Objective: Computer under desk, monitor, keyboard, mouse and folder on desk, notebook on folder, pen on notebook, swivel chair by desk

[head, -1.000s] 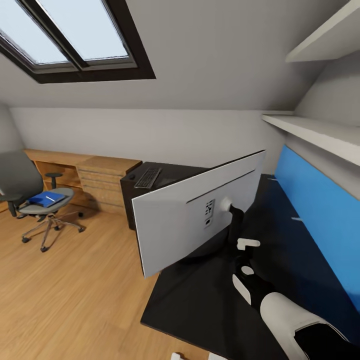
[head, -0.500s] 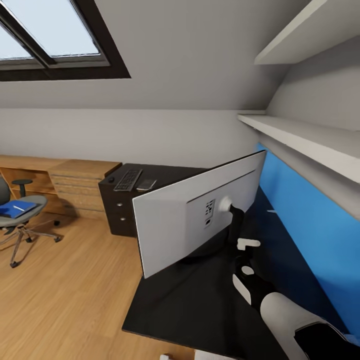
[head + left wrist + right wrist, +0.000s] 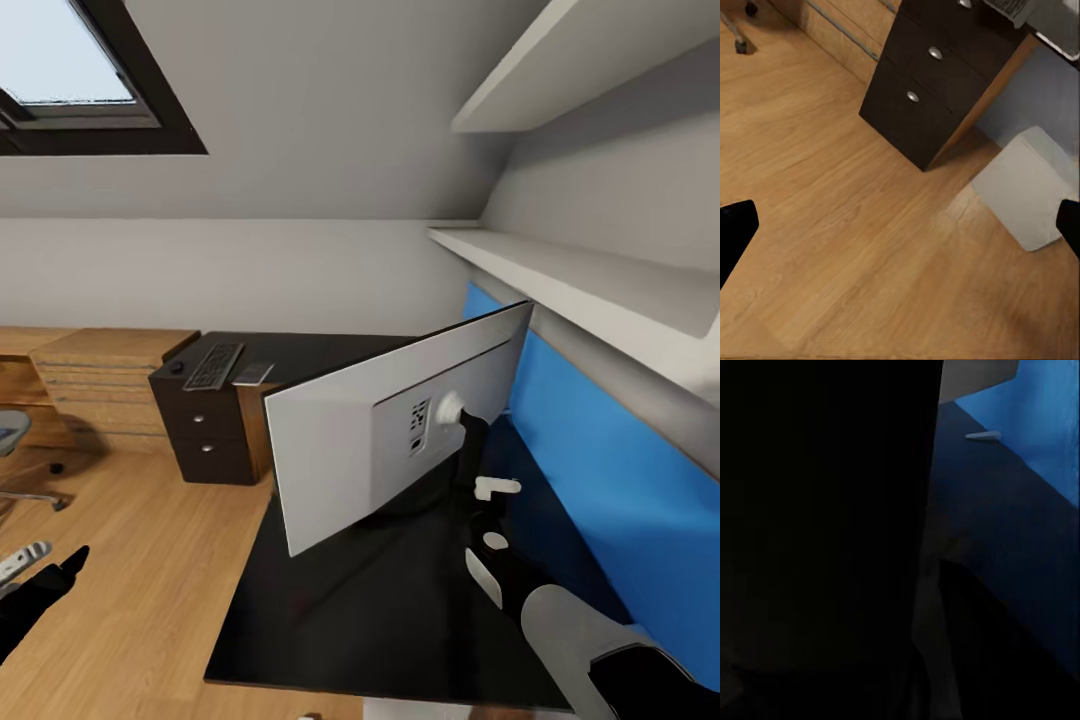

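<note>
Risk of toppling the monitor point(image 3: 385, 430), tilted at centre above the black desk point(image 3: 380, 610) on the right gripper point(image 3: 478, 480) apparently clamped on its stand; left gripper point(image 3: 900, 225) spread empty over floor; keyboard point(image 3: 213, 366) at ten o'clock.

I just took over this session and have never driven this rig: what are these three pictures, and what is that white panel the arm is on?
You are driving a two-armed wheeled robot in a simulated bedroom. The big picture comes from its head camera. The white panel is the back of the monitor, held by its stand in the right gripper over the black desk. Further back, a keyboard lies on top of a dark drawer unit.

The left wrist camera looks down at the wooden floor, the same drawers and a pale grey box; the left gripper holds nothing, its fingers spread. The right wrist picture is mostly dark, too close to read beyond the blue wall panel.
</note>
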Controlling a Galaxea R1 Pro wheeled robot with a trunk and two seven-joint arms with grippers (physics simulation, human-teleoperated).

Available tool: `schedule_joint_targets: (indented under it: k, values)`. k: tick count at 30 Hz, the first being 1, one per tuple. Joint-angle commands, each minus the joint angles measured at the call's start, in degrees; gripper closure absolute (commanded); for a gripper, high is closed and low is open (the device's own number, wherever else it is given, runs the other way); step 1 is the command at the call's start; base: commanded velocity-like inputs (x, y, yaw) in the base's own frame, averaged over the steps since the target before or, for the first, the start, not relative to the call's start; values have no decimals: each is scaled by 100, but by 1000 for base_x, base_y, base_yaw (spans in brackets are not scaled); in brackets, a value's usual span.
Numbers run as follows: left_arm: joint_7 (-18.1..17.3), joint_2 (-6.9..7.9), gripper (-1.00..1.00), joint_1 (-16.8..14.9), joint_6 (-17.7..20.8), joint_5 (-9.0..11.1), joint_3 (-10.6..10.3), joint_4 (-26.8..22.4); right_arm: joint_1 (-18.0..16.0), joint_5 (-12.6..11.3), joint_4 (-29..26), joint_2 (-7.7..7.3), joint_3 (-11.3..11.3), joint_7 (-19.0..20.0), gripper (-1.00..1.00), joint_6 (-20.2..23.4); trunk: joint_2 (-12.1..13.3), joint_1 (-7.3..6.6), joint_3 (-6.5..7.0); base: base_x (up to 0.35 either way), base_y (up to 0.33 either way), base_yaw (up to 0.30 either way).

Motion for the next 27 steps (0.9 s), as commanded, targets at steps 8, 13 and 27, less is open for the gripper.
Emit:
schedule_joint_targets:
  k: [8,13,27]
  values:
    - [107,-603,-100,0,218,-397,66,-385,-9,-52,12,31,58,-44,100,-36,-5,0,-6,0,0,-87]
    - [109,-644,-100,0,223,-597,66,-395,-9,-52,8,27,52,-44,100,-28,-5,0,-6,1,-48,-5]
    - [103,-646,-100,0,239,-614,66,-394,-9,-52,22,25,53,-39,100,-34,-5,0,-6,77,-83,0]
